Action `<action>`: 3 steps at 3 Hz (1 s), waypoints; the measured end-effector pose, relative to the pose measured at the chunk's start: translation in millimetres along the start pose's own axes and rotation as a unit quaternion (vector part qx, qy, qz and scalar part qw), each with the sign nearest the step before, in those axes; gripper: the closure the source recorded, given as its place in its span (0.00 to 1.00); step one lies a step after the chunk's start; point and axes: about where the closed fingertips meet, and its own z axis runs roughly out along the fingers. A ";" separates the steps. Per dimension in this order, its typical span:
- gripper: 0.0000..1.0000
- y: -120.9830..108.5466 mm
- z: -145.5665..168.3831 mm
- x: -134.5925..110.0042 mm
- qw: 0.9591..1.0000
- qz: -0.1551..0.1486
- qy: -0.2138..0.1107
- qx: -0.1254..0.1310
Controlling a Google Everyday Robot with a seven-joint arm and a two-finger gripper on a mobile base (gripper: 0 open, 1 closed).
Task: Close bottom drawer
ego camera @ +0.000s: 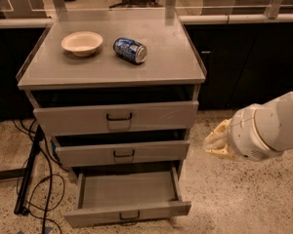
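The bottom drawer [127, 211] is the lowest of three grey drawers in a grey metal cabinet [112, 72]. It is pulled far out, an empty shallow tray with a low front panel and a small black handle. The middle drawer [122, 153] and top drawer [117, 117] stand slightly out. My gripper [216, 141] is at the end of the white arm, to the right of the cabinet at about the middle drawer's height, apart from the drawers. Its cream fingers point left toward the cabinet.
A beige bowl [81, 43] and a blue can [130, 50] lying on its side rest on the cabinet top. Black cables and a stand leg [31, 179] lie on the speckled floor at the left. Dark counters run behind.
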 end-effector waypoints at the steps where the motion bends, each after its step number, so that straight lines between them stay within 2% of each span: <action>1: 1.00 0.0 0.1 0.0 1.000 0.000 0.000 0.000; 2: 1.00 7.0 14.2 -2.7 1.000 -0.008 -0.003 -0.009; 3: 1.00 20.3 56.1 -2.2 1.000 -0.013 -0.005 -0.025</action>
